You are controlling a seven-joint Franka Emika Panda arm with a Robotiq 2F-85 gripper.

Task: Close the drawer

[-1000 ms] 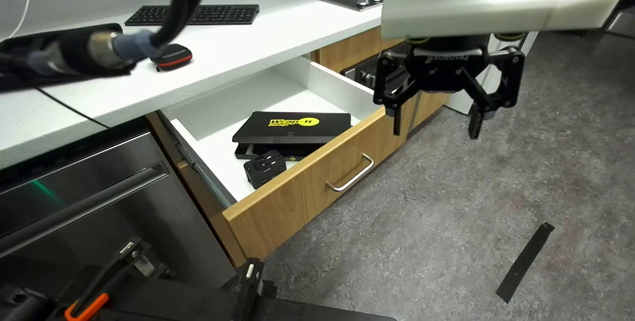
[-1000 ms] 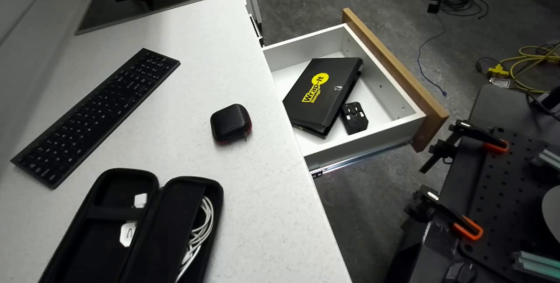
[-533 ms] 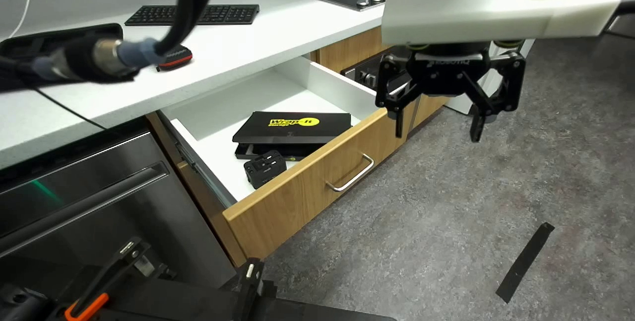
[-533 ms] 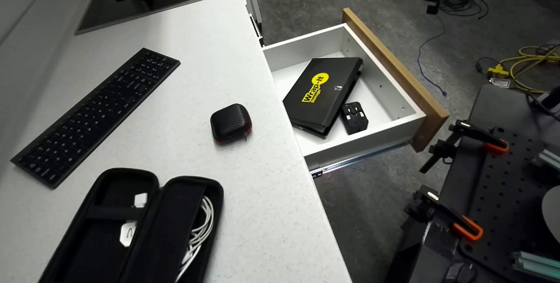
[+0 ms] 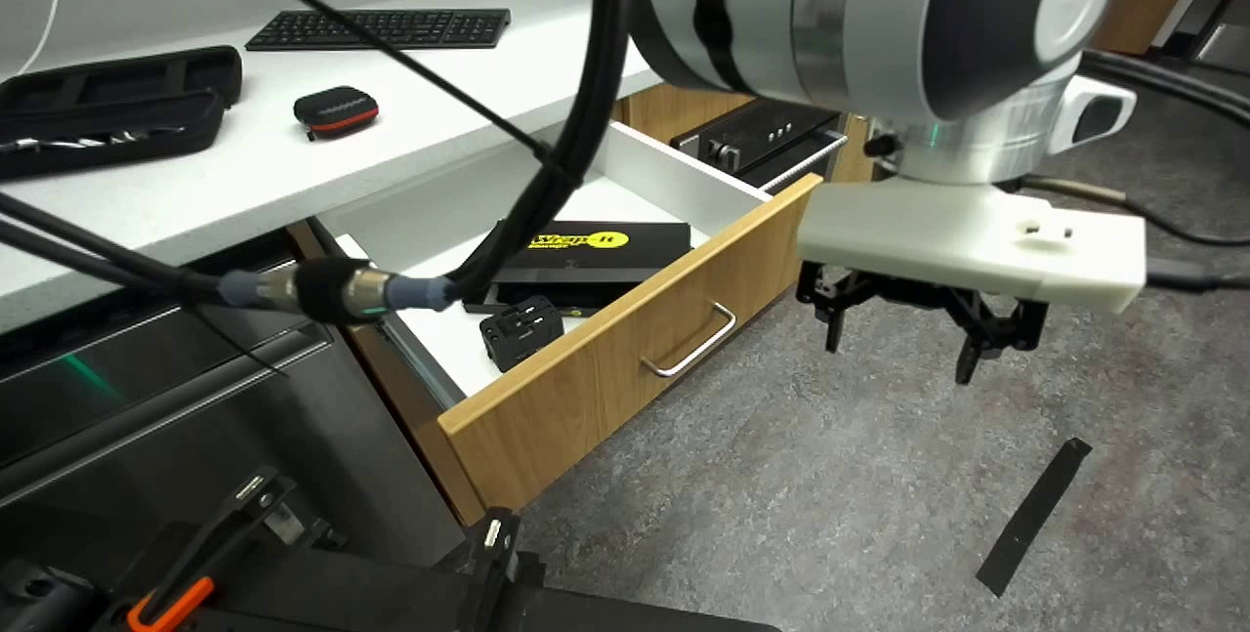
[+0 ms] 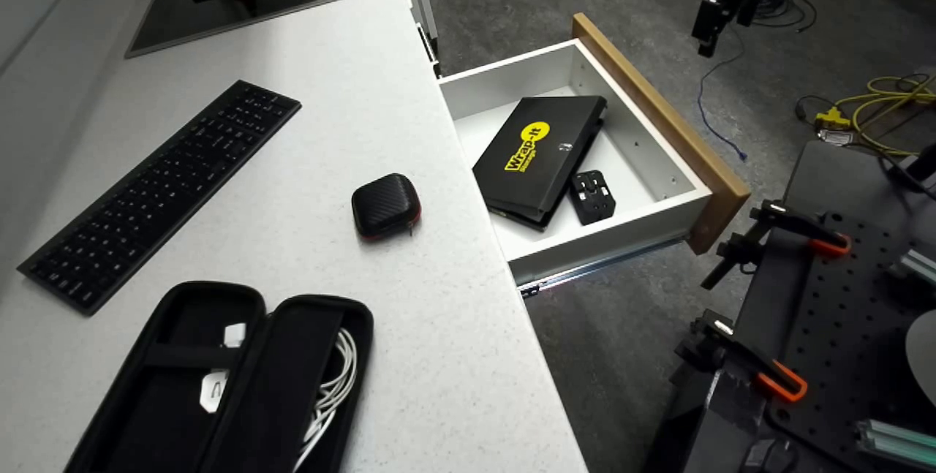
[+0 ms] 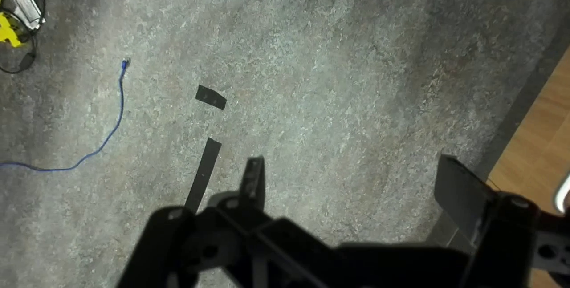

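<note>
The drawer (image 5: pixel 586 388) stands open below the surface (image 5: pixel 410 134) in an exterior view, its handle (image 5: pixel 699 350) facing 5 o'clock. Inside lie a box (image 5: pixel 620 261) and, just beside it, between its 7 and 8, a block (image 5: pixel 522 331). A cable (image 5: pixel 604 65) sweeps from 12 o'clock to 9, partly hiding the box. The tool (image 5: pixel 898 358) hangs from the arm (image 5: pixel 864 17) at the handle's 3 o'clock, apart from it, fingers (image 5: pixel 967 363) spread, pointing down; floor tape (image 5: pixel 1035 515) lies at the handle's 4. On the surface, a keyboard (image 5: pixel 391 29) sits at the drawer's 11, a pouch (image 5: pixel 336 111) at the keyboard's 7, a case (image 5: pixel 117 114) at the pouch's 9.
</note>
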